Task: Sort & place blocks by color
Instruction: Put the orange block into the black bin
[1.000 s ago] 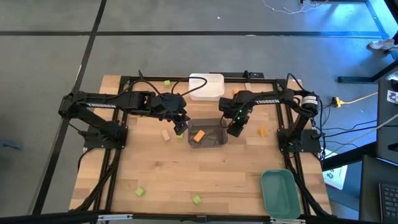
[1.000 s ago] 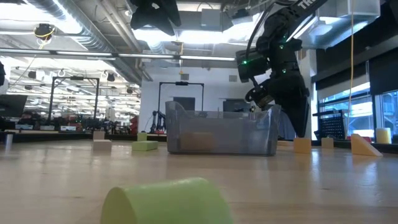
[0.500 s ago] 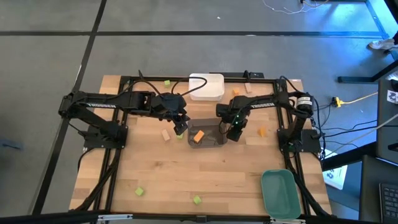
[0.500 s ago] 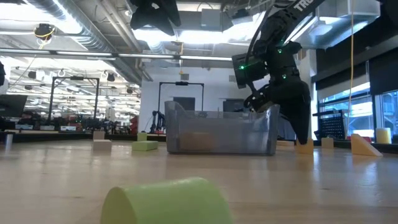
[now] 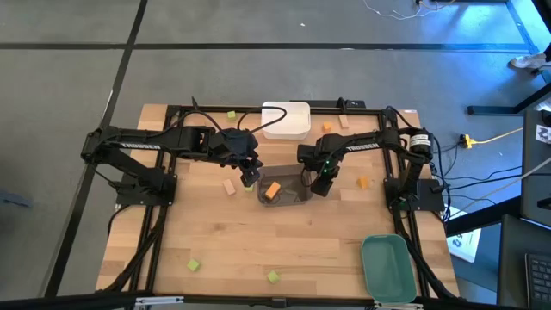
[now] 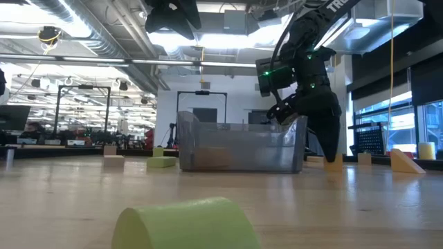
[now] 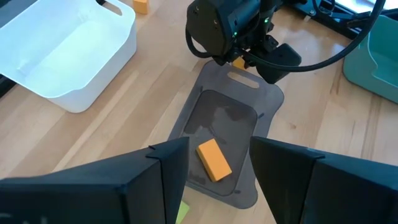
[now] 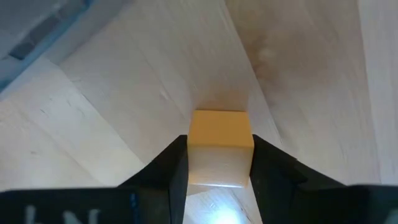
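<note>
A dark grey bin (image 5: pixel 286 191) sits mid-table with one orange block (image 7: pixel 213 160) lying flat inside it. My right gripper (image 5: pixel 320 182) is at the bin's right end, shut on another orange block (image 8: pixel 219 146). My left gripper (image 5: pixel 250 176) hovers open over the bin's left end, its fingers (image 7: pixel 155 180) apart above the bin. A light green block (image 7: pixel 181 211) lies just outside the bin's left end, and a tan block (image 5: pixel 229 187) lies further left. A loose orange block (image 5: pixel 362 182) rests on the table right of the right gripper. My right gripper pinches the orange block (image 8: pixel 219 124) between its two fingers (image 8: pixel 171 165), one on each of two opposite side faces. The fingers come from above, slanting down. The block's free end sticks out beyond the fingertips over the wood, beside the bin's right end (image 7: pixel 244 78). Whether a finger touches the bin's rim I cannot tell.
A white bin (image 5: pixel 286 120) stands at the far edge and a green bin (image 5: pixel 385 267) at the near right corner. Light green blocks lie near the far edge (image 5: pixel 231 114) and near the near edge (image 5: pixel 194 265) (image 5: pixel 273 276). A black frame rail rings the table.
My right gripper has come down at the grey bin's right end and closed on the orange block. The grey bin has slid a little toward the left.
</note>
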Controlling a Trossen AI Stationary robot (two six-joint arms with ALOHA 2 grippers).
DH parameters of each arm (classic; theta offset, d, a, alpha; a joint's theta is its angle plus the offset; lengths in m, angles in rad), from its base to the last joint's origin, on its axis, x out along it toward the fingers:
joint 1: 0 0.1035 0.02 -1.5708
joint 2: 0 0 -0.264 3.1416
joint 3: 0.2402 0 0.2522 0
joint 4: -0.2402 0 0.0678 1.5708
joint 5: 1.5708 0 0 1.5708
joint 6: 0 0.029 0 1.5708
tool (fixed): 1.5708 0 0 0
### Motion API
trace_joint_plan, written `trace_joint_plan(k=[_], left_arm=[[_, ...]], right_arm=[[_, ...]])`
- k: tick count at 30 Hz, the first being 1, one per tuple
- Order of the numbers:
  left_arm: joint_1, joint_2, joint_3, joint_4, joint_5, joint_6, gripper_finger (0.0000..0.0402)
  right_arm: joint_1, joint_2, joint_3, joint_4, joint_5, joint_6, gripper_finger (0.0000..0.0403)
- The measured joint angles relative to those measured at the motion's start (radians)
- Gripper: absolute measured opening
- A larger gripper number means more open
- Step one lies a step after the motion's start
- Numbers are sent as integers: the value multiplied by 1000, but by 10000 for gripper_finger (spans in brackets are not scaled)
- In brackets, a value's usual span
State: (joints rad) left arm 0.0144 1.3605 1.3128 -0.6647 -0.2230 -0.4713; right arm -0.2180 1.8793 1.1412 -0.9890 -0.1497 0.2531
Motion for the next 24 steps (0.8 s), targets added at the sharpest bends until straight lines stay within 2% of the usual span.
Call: trace_joint_plan(k=[5,10,13,24], left_arm=[[0,0,0,0,0,0,161],[0,0,0,-1,0,3,161],[0,0,0,0,0,9,161],[0,0,0,-6,-10,12,161]], right_arm=[[0,-14,20,-20,-1,0,133],[0,-52,91,-107,4,28,133],[5,-54,126,-187,42,30,133],[64,-58,368,-275,63,34,133]])
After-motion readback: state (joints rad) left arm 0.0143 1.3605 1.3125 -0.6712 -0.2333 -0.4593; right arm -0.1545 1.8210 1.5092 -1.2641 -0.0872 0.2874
